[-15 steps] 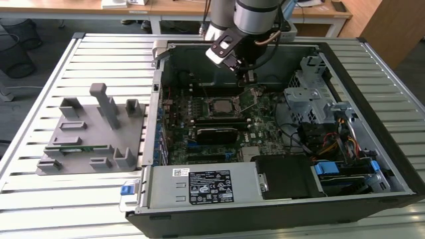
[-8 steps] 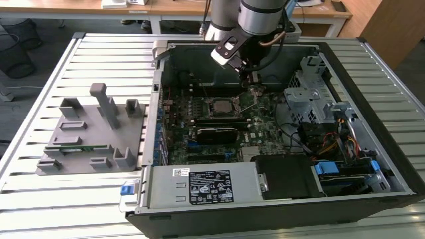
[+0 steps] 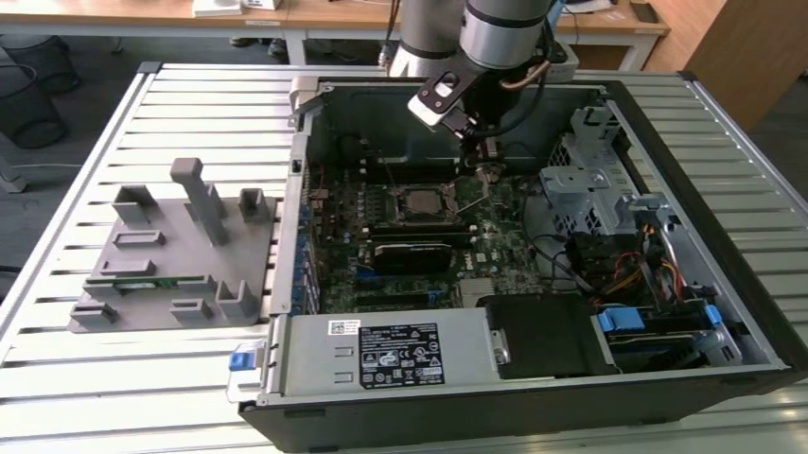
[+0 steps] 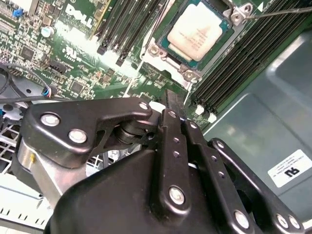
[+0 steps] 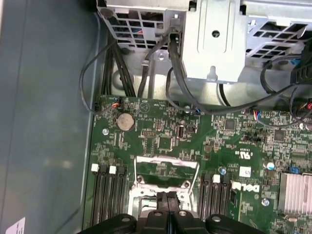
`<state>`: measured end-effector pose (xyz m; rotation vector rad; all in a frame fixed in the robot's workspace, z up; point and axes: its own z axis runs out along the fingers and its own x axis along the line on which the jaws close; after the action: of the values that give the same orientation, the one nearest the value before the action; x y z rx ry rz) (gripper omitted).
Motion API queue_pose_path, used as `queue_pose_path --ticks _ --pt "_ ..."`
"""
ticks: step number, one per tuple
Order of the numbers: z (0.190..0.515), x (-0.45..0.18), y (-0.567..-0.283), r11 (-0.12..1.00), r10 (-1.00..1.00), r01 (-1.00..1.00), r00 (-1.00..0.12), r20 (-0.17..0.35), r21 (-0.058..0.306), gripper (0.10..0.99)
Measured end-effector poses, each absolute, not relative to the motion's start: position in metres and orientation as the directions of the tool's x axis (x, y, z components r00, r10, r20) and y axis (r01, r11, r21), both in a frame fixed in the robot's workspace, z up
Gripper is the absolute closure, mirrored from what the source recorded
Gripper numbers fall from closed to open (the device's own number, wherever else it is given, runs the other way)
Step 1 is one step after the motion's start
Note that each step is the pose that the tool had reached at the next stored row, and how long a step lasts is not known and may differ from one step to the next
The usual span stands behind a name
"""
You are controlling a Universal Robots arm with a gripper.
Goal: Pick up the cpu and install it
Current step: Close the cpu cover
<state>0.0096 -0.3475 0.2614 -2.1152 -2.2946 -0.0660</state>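
The cpu [image 4: 197,35], a silvery square chip with a dark teal-green rim, lies flat in the motherboard's socket [image 3: 423,201]. The socket's metal load frame [image 5: 165,170] stands open, and its thin wire lever [image 4: 282,12] is raised. My gripper [image 3: 486,163] hangs inside the open computer case, just to the exterior view's right of the socket and low over the green motherboard [image 3: 505,241]. In both wrist views the black fingers [image 5: 163,202] are pressed together with nothing visible between them. The gripper [image 4: 174,100] points at the board beside the socket's corner.
A grey moulded fixture [image 3: 177,255] holding a green memory stick [image 3: 158,282] sits on the slatted table at the exterior view's left. Inside the case are a metal drive cage [image 3: 593,180], black cables [image 5: 170,73], a power supply [image 3: 378,352] and empty memory slots [image 5: 109,192].
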Motion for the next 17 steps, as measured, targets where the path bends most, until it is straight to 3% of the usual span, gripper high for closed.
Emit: queue_pose_path --ticks 17 --pt "0.258 0.036 -0.345 0.1 0.994 0.995 -0.101 0.043 0.017 0.973"
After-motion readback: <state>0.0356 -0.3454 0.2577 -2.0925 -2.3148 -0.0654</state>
